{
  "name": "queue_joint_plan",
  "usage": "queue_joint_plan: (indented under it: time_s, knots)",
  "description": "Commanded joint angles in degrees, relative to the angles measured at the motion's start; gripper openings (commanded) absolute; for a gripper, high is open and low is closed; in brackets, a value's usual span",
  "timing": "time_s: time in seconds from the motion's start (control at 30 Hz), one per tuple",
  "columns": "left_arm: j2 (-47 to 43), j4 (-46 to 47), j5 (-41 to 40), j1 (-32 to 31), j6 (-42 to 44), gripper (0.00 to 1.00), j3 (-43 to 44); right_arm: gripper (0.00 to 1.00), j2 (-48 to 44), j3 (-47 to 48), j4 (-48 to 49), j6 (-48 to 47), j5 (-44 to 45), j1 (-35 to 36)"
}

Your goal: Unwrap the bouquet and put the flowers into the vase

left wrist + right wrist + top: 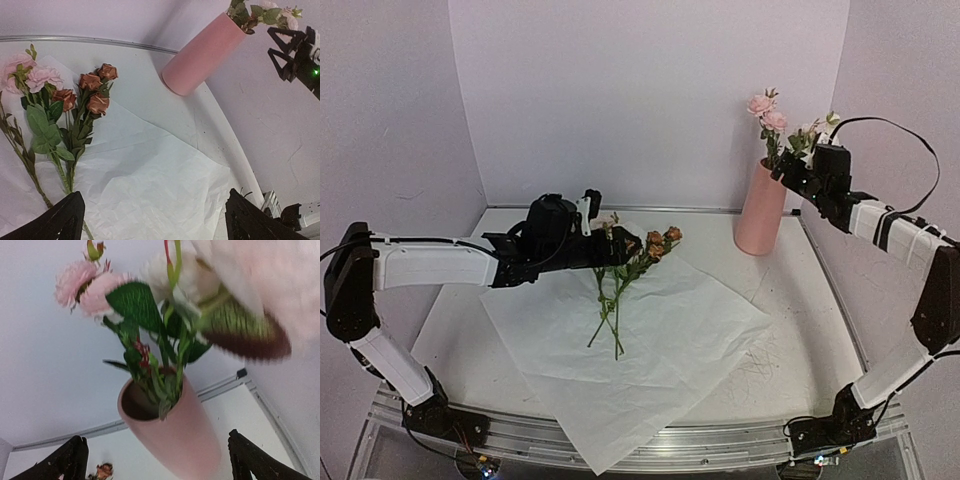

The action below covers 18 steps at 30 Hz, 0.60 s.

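Left claw is hovering over the loose flowers, jaws spread wide and gripping nothing. Right claw is hanging up by the vase, also wide open and empty, with the stems already in the vase just beside its fingers

The remaining bunch is looking like the next pick, and it is calling for care. The left claw is wanting to come down across the bare stems, below the leaves, gathering them together without pinching the white paper underneath. The right claw is needing to back away from the mouth so nothing gets knocked on the way in

The loose flowers are lying flat on the unfolded paper in the middle of the table, heads pointing towards the back: brownish-orange roses beside pale pink ones, on thin green stems that are looking floppy. The vase, slim, matte and salmon-pink, is standing upright at the back right, well apart from them
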Motion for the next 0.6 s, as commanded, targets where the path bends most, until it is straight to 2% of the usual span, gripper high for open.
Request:
queue_joint_plan:
  time_s: [0.0,0.13,0.23,0.3,0.43,0.57]
  knots:
    - [-1.32,-0.1,-1.53,2.39,-1.26,0.97,-0.08,0.98,-3.42,-1.94,-10.87,8.71,-10.65,-0.1]
    - [0.78,-3.47,-1.39,3.61,0.64,0.83,1.74,0.98,-5.74,-7.12,-11.91,12.38,-23.44,-0.1]
    - [3.36,-8.26,-1.45,3.73,3.75,0.67,4.58,0.89,-5.97,-10.46,-12.35,14.7,-29.88,1.25]
    - [6.25,-11.32,-0.49,3.69,5.47,0.56,7.34,0.83,-5.83,-11.94,-12.65,14.85,-31.0,3.83]
    - [12.46,-15.16,2.89,3.7,5.73,0.35,12.16,0.8,-5.36,-13.97,-13.3,15.12,-30.17,9.13]
    - [16.77,-15.58,3.04,3.73,2.01,0.32,13.88,0.8,-4.54,-15.0,-12.91,16.3,-28.91,13.23]
